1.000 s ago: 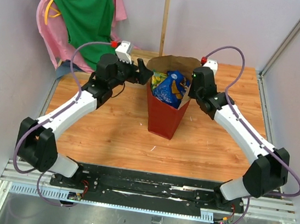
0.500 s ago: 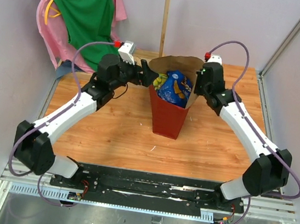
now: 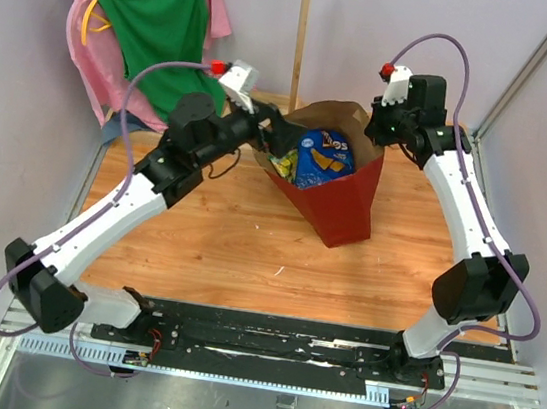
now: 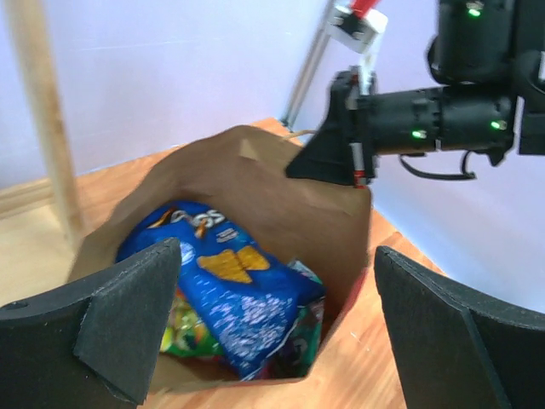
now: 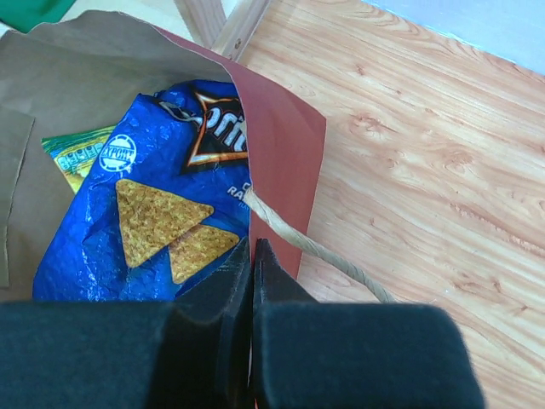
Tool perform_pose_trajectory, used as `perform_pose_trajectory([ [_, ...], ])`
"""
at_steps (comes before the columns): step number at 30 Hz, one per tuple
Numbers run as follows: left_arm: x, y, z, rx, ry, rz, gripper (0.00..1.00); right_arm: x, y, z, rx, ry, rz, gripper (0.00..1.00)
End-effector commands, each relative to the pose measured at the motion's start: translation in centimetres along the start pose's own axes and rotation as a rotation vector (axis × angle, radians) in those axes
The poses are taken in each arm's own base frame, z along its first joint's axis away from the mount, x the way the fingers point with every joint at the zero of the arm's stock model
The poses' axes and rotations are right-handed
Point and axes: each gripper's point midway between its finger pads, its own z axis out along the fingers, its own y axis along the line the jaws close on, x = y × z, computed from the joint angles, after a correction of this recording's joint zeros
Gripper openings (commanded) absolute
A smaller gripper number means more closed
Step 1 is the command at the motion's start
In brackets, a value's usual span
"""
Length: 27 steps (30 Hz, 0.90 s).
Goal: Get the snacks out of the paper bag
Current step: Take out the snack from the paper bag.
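While right jaws clamp rim of tall dark-red paper bag (image 3: 343, 209), left jaws gape at its mouth; large blue glossy Doritos packet (image 4: 230, 290) lies straight ahead inside.

my left arm (image 3: 117, 206): stretched from the near-left base, forward and inward, wrist raised. my left jaws: spread wide, fingers (image 4: 128, 328) at either edge of the wrist view, gripping nothing. my right arm (image 3: 465, 205): reaching far back, wrist turned inward. my right jaws: pressed together, fingers (image 5: 213, 332) pinching the paper bag (image 3: 348, 209) rim.
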Motion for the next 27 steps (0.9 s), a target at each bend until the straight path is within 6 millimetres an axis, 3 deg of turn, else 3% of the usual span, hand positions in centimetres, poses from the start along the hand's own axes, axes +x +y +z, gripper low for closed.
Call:
perform_pose_trajectory([
  [1,2.8,-2.6,2.5,0.014,0.117,0.111,1.00,-3.4,1.5,-1.9,-0.091,-0.108,-0.096,0.01],
  [5,6.2,-3.0,4.6,-0.025,0.187,0.110,0.97,-2.6,3.2,-2.3,-0.144,-0.102,-0.098,0.01],
  [9,9.4,-0.3,5.1,-0.159,0.243,0.088,0.92,-2.2,4.9,-3.1,-0.105,-0.100,-0.180,0.01],
  [17,14.3,4.5,5.3,-0.391,0.350,0.085,0.96,-2.9,8.6,-4.5,-0.130,-0.153,-0.231,0.01],
  [27,18.6,6.5,4.5,-0.446,0.442,-0.010,0.96,-3.0,8.9,-5.1,-0.114,-0.178,-0.223,0.02],
])
